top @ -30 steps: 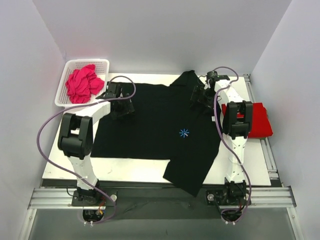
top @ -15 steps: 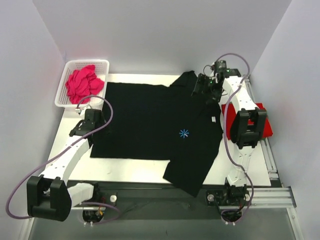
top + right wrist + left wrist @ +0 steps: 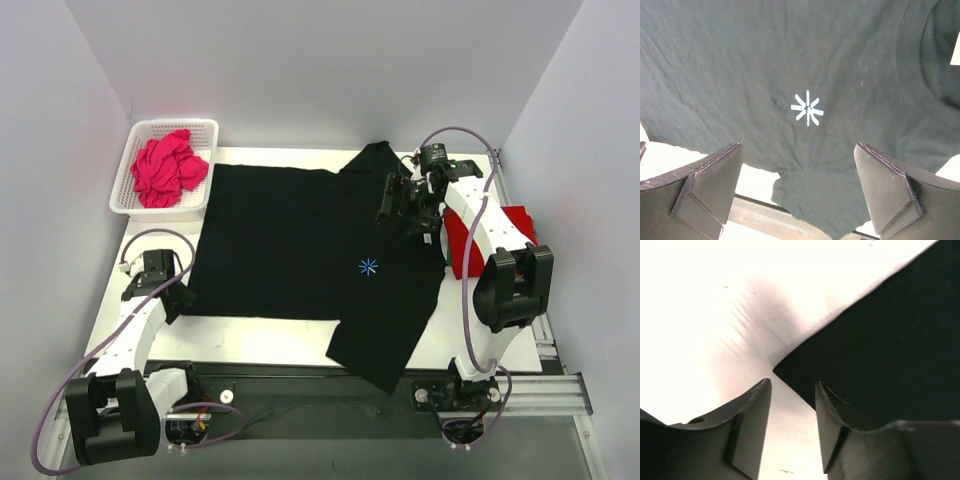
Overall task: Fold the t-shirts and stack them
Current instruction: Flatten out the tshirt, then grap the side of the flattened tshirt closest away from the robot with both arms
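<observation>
White table (image 3: 260,340) holds the black t-shirt (image 3: 300,240) spread flat mid-frame, apparently ready for folding. Left gripper (image 3: 792,390) sits low at its lower-left corner, fingers slightly parted, empty, seemingly lined up to pinch it. Right gripper (image 3: 400,200) hovers near the collar, upper right, fingers wide apart, holding nothing. Red t-shirt (image 3: 520,225) lies folded at right; pink t-shirt (image 3: 165,170) fills the basket (image 3: 205,125), upper left
</observation>
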Motion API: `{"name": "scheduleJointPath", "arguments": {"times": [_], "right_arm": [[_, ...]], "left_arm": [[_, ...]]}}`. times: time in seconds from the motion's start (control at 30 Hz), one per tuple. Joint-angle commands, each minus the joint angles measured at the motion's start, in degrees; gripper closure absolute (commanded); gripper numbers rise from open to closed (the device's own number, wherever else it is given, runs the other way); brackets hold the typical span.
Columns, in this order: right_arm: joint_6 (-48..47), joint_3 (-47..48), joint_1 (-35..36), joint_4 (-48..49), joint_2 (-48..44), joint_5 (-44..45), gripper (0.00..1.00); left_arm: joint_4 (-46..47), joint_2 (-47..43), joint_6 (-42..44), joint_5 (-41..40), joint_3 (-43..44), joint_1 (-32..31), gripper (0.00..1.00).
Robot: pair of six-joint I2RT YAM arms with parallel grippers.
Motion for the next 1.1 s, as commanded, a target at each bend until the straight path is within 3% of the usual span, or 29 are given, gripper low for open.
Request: {"name": "scheduleJointPath", "arguments": {"times": [0.0, 0.17, 0.77, 1.07], "right_arm": [[0.2, -3.7, 0.8, -0.8, -4.9, 0.6, 0.00], [0.9, -5.6, 1.4, -0.3, -6.7, 1.2, 0.00], [1.4, -7.1, 2.2, -0.4, -8.7, 1.9, 0.00], [1.5, -13.7, 3.3, -0.4, -14.0, 2.5, 0.00]], "left_arm": [[3.4, 0.2, 1.2, 0.9, -0.9, 2.2, 0.50], [5.0, 1.8, 2.3, 2.6, -1.5, 5.6, 0.52], [10.3, 8.7, 2.7, 6.6, -3.3, 6.5, 0.58], [11.3, 9.6, 2.6, 8.0, -4.3, 6.5, 0.86]]}}
